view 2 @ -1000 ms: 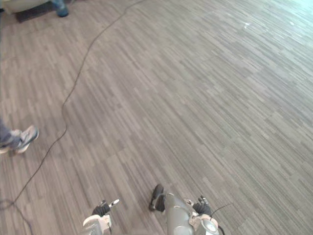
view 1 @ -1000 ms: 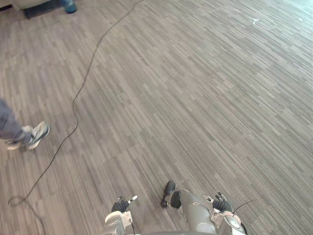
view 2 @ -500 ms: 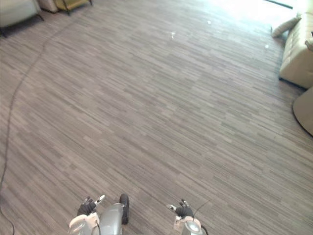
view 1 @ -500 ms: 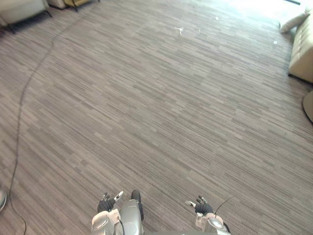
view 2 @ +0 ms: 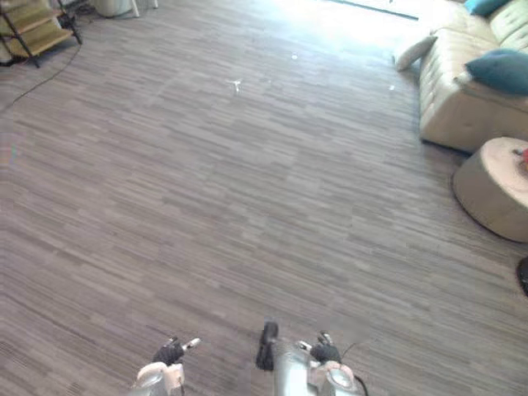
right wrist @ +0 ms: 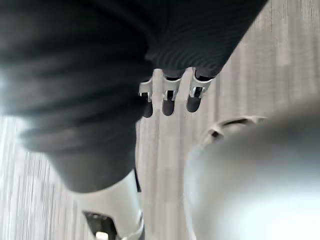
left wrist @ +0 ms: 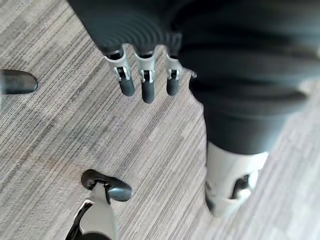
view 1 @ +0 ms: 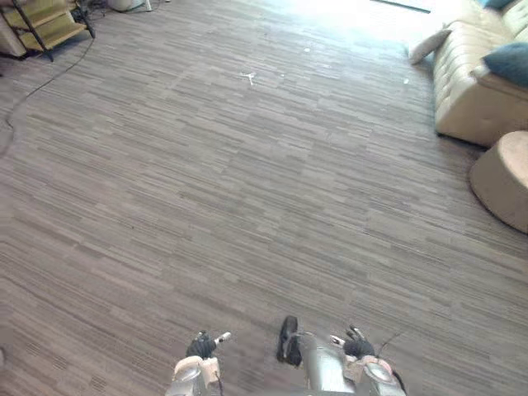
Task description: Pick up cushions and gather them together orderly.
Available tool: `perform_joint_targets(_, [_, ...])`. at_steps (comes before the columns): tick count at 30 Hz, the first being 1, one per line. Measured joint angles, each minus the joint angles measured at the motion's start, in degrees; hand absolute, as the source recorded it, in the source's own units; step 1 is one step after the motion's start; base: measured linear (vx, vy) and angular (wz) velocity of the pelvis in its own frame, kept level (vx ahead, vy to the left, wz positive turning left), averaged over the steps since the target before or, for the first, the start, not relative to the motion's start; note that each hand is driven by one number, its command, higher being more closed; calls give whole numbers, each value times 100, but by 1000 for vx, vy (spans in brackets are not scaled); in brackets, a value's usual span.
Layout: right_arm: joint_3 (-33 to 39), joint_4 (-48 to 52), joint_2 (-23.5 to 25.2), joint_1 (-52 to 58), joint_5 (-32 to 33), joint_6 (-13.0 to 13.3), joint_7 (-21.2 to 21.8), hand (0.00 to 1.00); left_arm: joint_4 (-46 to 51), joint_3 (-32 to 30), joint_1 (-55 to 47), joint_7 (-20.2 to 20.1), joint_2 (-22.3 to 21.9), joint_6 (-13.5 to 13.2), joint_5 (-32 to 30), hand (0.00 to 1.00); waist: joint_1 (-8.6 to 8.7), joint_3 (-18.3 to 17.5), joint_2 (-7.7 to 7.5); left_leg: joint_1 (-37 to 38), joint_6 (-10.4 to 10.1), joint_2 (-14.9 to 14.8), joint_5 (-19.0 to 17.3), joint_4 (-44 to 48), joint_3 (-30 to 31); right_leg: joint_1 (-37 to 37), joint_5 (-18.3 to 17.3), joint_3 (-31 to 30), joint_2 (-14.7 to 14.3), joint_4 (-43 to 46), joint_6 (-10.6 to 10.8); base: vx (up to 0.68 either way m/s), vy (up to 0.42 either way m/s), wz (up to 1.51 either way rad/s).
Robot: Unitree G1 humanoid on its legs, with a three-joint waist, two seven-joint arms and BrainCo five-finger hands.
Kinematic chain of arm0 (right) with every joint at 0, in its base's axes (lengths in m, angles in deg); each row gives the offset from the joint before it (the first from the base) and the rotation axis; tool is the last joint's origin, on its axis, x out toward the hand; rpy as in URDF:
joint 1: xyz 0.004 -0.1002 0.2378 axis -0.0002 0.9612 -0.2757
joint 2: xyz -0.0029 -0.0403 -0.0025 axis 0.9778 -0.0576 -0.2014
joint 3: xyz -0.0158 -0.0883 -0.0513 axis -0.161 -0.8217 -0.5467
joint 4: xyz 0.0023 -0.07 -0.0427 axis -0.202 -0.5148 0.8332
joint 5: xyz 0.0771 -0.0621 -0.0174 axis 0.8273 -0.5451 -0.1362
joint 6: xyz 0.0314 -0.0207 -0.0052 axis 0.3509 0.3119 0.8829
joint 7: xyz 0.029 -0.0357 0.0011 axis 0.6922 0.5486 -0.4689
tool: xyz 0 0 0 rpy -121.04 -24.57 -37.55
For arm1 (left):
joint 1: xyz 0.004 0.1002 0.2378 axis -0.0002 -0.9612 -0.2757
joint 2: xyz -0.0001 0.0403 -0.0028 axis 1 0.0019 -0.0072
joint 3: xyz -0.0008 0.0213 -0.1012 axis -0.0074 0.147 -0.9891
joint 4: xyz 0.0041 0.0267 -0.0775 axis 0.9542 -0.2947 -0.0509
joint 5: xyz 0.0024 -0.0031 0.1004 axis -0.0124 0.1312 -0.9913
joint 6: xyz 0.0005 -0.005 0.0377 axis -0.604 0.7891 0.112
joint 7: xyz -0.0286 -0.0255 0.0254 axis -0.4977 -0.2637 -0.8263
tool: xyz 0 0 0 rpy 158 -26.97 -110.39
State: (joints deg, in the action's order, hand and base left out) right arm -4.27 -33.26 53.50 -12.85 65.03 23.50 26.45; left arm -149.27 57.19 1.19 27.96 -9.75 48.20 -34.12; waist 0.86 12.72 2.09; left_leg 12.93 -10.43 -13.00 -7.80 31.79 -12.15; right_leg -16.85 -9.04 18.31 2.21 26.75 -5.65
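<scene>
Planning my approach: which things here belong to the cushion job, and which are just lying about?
Job: teal cushion on the sofa; beige cushion beside the sofa's far end.
Just there: the sofa itself; round pouf; shelf rack far left.

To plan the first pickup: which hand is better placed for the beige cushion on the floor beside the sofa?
Probably the right hand: the beige cushion lies far ahead on the robot's right, by the sofa. The left hand, also open and empty, is farther.
</scene>
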Motion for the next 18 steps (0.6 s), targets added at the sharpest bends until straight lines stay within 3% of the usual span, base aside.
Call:
perform_joint_targets(1, [-5, 20, -17, -11, -43, -36, -4, 0, 53, -72, -16, -3, -36, 0, -7, 0, -19, 46, 77, -417, -164, -157, 79, 1049, 199, 294, -46, -46, -177, -182, 7, 746, -199, -57])
perform_joint_targets(2, [-101, 18, 0, -16, -57, -67, -15, 0, 266, -210, -83, -6, -51, -12, -7, 0, -68, 88, 83, -980, -164, -425, -90, 2454, 143, 882, -100, -170, -433, -557, -35, 612, -64, -67])
perform_joint_targets(4, [-332, 18, 89, -5, -53, -99, -13, 0, 481, -321, -141, -1, 19, -31, 6, 0, -134, 145, -77, -1537, 49, -512, -414, 2987, -118, 1642, -148, -390, -528, -1051, -91, 555, -33, -68])
perform_joint_targets(5, [-351, 12, 188, 9, -39, -98, -16, 0, 593, -331, -157, 0, 56, -68, 24, 0, -165, 124, -190, -1920, 251, -521, -556, 2750, -379, 2009, -153, -554, -527, -1381, -90, 480, -19, -58])
perform_joint_targets(7, [-356, 2, 250, -15, -31, -103, -30, 0, 742, -352, -152, 0, 54, -76, 103, 0, -299, 131, -238, -2529, 519, -468, -740, 1812, -625, 2479, -148, -839, -506, -1785, 2, 611, 60, -73])
perform_joint_targets(9, [-356, -101, 282, -29, -32, -100, -56, 0, 775, -381, -147, 1, 53, -99, 136, 0, -409, 142, -227, -2902, 553, -132, -663, 406, -497, 2852, -259, -1082, -342, -2016, 188, 544, 180, -67])
perform_joint_targets(11, [-393, -145, 228, -8, -36, -98, -95, 0, 756, -364, -247, 10, 29, -162, 226, 0, -437, 111, -194, -3059, 417, 277, -62, -1509, -91, 3274, -478, -1305, -132, -2322, 477, 514, 291, -55])
perform_joint_targets(12, [-435, -193, 209, -16, -37, -98, -100, 0, 722, -330, -295, 9, 44, -174, 236, 0, -482, 90, -176, -3106, 402, 289, 304, -1525, -50, 3361, -582, -1406, -82, -2347, 524, 543, 378, -60])
perform_joint_targets(13, [-445, -264, 251, -6, -50, -97, -105, 0, 724, -336, -358, 9, 104, -179, 336, 0, -532, -40, -291, -3095, 565, 448, 771, -1423, -77, 3419, -742, -1535, 131, -2314, 567, 582, 368, -47])
perform_joint_targets(14, [-436, -342, 339, 37, -85, -100, -95, 0, 729, -298, -364, 10, 182, -171, 332, 0, -539, -144, -459, -3118, 684, 625, 719, -1320, -118, 3326, -740, -1572, 335, -2064, 542, 735, 425, -40])
perform_joint_targets(15, [-430, -344, 425, 78, -91, -94, -87, 0, 716, -271, -361, 8, 217, -166, 331, 0, -550, -198, -573, -3055, 948, 746, 548, -1197, -189, 3040, -693, -1601, 514, -1384, 633, 493, 255, -19])
perform_joint_targets(16, [-422, -315, 450, 93, -90, -96, -84, 0, 685, -269, -360, 11, 229, -165, 329, 0, -549, -210, -592, -2990, 960, 789, 442, -1141, -219, 2910, -646, -1629, 570, -976, 715, 634, 347, -18])
perform_joint_targets(17, [-424, -332, 459, 72, -100, -83, -79, 0, 581, -214, -339, 21, 299, -162, 329, 0, -535, -207, -654, -2714, 1045, 881, 191, -1098, -328, 2435, -390, -1733, 717, 337, 1075, 604, 332, -9])
perform_joint_targets(18, [-430, -314, 439, 61, -149, -67, -59, 0, 501, -104, -309, 27, 365, -142, 328, 0, -472, -173, -670, -2281, 1087, 1022, -126, -1100, -356, 1820, 6, -1771, 912, 1915, 1277, 716, 381, -6])
